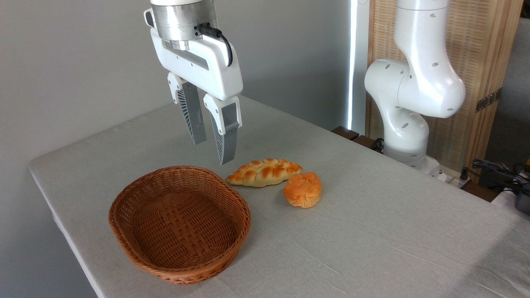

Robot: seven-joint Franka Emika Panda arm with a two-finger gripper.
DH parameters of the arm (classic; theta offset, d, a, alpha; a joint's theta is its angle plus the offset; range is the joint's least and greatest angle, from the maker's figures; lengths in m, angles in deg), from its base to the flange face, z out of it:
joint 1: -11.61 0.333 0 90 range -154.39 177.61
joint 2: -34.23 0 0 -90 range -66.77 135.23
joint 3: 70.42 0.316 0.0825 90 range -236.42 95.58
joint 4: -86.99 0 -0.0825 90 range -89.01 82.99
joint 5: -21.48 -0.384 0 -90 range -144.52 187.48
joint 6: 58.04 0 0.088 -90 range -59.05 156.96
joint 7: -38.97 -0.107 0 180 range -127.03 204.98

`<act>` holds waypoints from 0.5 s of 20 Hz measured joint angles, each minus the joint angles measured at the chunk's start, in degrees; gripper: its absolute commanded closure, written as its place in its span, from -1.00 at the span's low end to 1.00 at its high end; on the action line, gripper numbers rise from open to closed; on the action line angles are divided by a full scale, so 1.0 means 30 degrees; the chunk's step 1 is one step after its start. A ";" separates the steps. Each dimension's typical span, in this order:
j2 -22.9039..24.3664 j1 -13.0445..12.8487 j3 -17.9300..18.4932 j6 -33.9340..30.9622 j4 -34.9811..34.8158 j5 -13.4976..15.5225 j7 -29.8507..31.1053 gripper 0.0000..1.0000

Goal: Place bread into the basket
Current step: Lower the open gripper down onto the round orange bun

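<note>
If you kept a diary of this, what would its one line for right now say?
tool: open, empty, raised above table | bun: on table, untouched | basket: empty | braided loaf: beside bun | step: grasp not begun

Arm (pixel 414 82) cut off at top edge; table (pixel 372 248) cut off bottom & right

Braided loaf and surroundings on the grey surface

A long braided golden loaf (pixel 264 172) with pointed ends is lying on the cloth-covered surface (pixel 372 240) (its crust is showing browner patches on top). Behind, a slatted wooden screen (pixel 476 54) is standing at right, and dark cables (pixel 497 169) are trailing off the far edge.
</note>
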 measured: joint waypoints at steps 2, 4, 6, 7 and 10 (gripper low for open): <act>-0.0001 0.0000 0.0001 -0.0001 -0.0014 0.0000 0.0000 -1.00; -0.0001 0.0000 0.0000 -0.0005 -0.0073 0.0000 0.0000 -1.00; -0.0001 0.0000 0.0000 -0.0006 -0.0157 0.0000 0.0000 -1.00; 0.0002 0.0000 0.0000 -0.0008 -0.0206 0.0000 0.0000 -1.00; 0.0154 0.0000 0.0000 -0.0042 -0.0668 0.0000 0.0000 -1.00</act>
